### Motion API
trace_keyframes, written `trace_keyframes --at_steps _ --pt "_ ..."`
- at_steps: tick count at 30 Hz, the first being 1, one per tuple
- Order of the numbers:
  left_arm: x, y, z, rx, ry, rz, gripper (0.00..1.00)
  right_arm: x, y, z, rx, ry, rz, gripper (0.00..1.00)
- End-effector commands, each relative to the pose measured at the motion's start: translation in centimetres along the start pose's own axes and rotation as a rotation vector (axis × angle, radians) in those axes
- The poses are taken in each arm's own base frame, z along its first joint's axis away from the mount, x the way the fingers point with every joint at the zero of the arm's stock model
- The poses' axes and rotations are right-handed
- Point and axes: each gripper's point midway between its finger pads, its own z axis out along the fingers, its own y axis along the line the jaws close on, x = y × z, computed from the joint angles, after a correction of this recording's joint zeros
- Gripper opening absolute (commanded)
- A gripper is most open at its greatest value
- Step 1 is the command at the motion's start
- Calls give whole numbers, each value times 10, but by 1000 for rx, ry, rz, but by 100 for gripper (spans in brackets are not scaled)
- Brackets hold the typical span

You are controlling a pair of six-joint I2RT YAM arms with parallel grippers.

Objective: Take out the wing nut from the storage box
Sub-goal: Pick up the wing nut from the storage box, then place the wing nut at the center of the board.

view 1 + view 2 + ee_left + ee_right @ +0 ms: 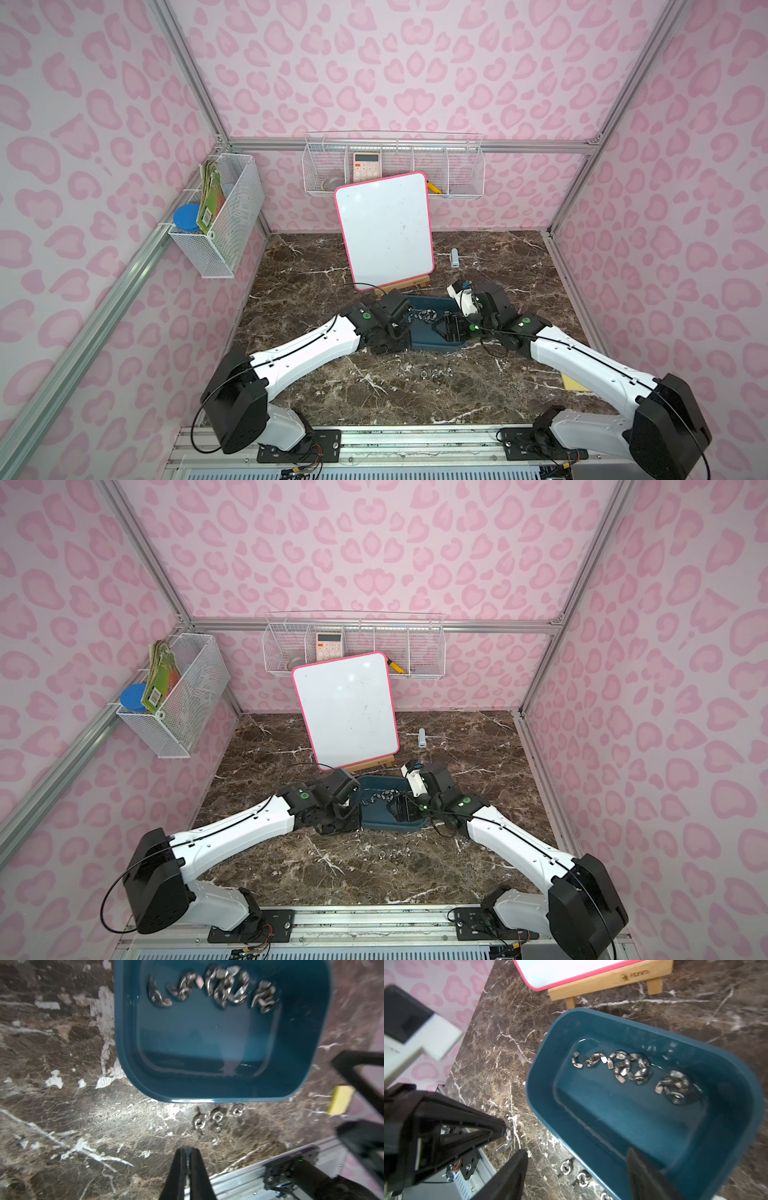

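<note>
The left gripper [188, 1151] had its jaws pressed together on a wing nut [508, 1134], pinched by one shiny wing at the very tips. In the right wrist view it sat at lower left, clear of the box [623, 1118] and over the bare table [83, 1126]. I took that to mean it was being carried out to be set down. The grip looked thin, so a jolt could have shaken it loose.

Three nuts [216, 1118] lay in a short row on the table just beside the box's rim, low in the left wrist view, probably the drop spot. The other nuts [629, 1068] were strung along the box floor by one long wall, in the upper part of that view.

The right gripper [577, 1152] hung with its jaws wide apart and nothing between them. One finger was over the box and one over the table, ready, I guessed, for its own pick.
</note>
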Motion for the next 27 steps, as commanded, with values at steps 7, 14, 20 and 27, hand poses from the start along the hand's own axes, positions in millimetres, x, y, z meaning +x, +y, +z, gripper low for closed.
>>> trace_keyframes --at_steps 7,14,20,27 --pt "29 -4 45 -172 123 104 0 4 -29 -9 102 -45 61 94" --pt "36 3 63 -247 183 114 0 3 -36 -16 125 -80 72 97" --pt "47 9 75 -261 238 113 1 5 -39 -14 130 -80 78 98" --pt "46 4 74 -231 234 119 28 7 -42 -10 138 -60 83 98"
